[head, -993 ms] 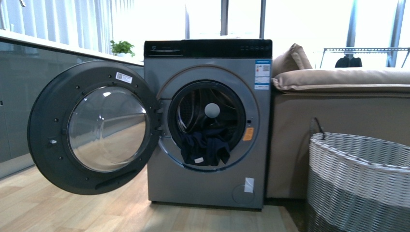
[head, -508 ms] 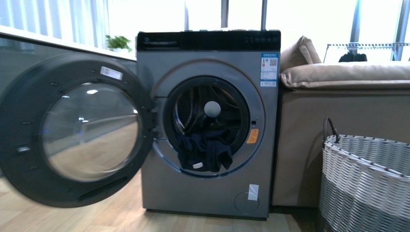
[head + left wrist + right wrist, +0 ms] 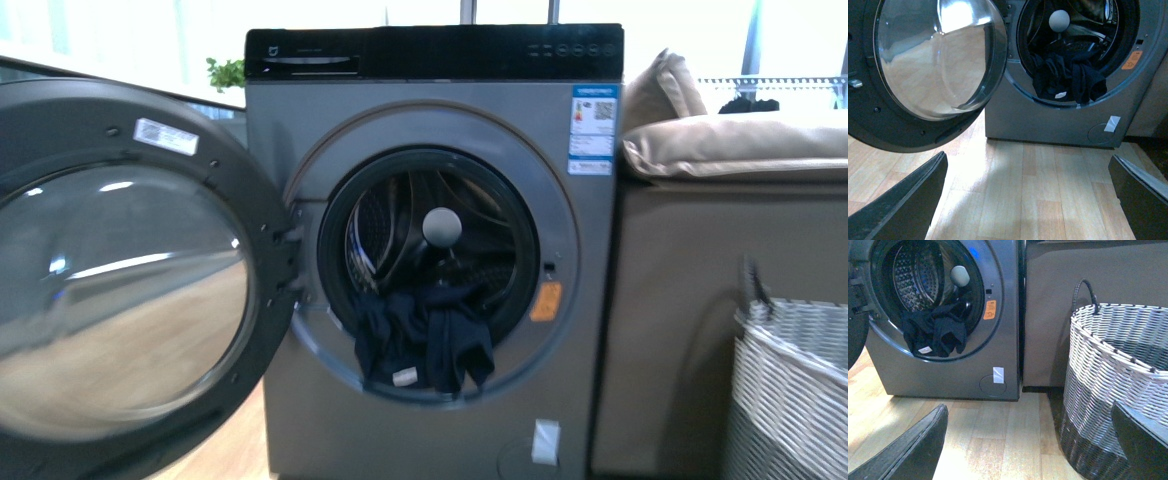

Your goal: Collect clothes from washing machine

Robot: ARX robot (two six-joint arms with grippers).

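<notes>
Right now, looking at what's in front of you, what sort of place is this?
Probably a home-style living area, possibly a staged one: a front-loading washing machine stands with its door open beside a beige sofa, and a woven laundry basket sits on wood flooring.

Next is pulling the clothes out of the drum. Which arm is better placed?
Probably right: its wrist view shows the clothes unobstructed with the basket alongside, while the open door crowds the left side. Both arms' jaws stand open.

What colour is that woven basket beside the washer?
The basket is white on top with a dark grey lower band; the right wrist view shows it best.
</notes>
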